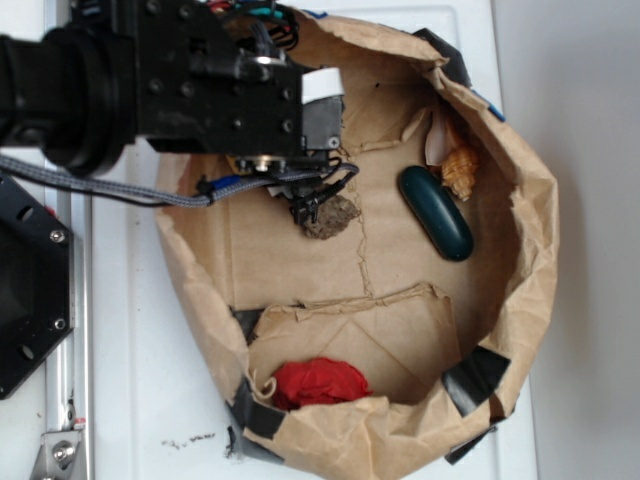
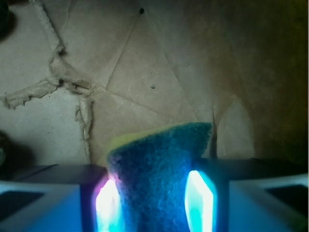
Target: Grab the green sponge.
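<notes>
End effector clamped on green sponge inside paper bag

We see the brown paper bag [image 1: 520, 200] lying open on the white desk [image 1: 140, 380], its crumpled walls ringing the floor on all sides, black tape patches at the rim. Right wall sits near the desk's right edge. Bag floor is mostly bare in the middle; a torn seam runs across it in the wrist view. Open room lies between the arm and the dark teal capsule [image 1: 436, 212], which rests right of centre, just below an orange-tan crinkled item [image 1: 460, 170] by the upper right wall. A red crumpled object [image 1: 318, 382] sits low near the bottom wall, well apart from the arm. A small brownish lump [image 1: 331, 216] lies just below the arm's tip.

The end effector [image 2: 153, 193] reaches in over the upper left rim. In the wrist view we see the green sponge [image 2: 159, 159] pinched between both fingers [image 2: 107, 203], pads pressed against its sides, green scouring face toward the camera, a yellow foam strip showing along its top edge. Sponge is upright, slightly tilted. Exterior view hides the sponge behind the arm
</notes>
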`<state>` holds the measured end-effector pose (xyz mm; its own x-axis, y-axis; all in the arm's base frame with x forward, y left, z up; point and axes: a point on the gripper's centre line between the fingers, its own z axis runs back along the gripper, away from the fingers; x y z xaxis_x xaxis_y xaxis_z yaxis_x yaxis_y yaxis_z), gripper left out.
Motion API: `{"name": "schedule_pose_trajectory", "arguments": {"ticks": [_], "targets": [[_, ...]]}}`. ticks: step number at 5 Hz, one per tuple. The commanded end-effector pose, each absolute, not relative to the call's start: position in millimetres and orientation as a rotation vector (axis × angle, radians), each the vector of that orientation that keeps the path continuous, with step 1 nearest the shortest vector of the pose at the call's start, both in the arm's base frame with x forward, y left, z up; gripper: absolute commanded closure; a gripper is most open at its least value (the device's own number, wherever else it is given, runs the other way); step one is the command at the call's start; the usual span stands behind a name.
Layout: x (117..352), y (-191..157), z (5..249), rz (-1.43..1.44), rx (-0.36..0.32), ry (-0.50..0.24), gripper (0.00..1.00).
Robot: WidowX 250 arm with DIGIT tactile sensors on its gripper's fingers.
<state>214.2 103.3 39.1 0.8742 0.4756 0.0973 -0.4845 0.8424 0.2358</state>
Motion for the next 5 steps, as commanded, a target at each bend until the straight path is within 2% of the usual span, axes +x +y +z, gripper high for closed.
{"name": "schedule_pose_trajectory", "arguments": {"ticks": [1, 3, 4, 5], "targets": [[213.8, 104.4, 75.2, 0.525, 0.187, -0.073, 1.00], [212.0, 69.2, 119.0, 0.504, 0.060, -0.047, 1.00], [227.5, 55.9, 130.0, 0.523, 0.038, -0.040, 1.00], [234.3, 44.9, 133.6, 0.509, 0.026, -0.066, 1.00]]}}
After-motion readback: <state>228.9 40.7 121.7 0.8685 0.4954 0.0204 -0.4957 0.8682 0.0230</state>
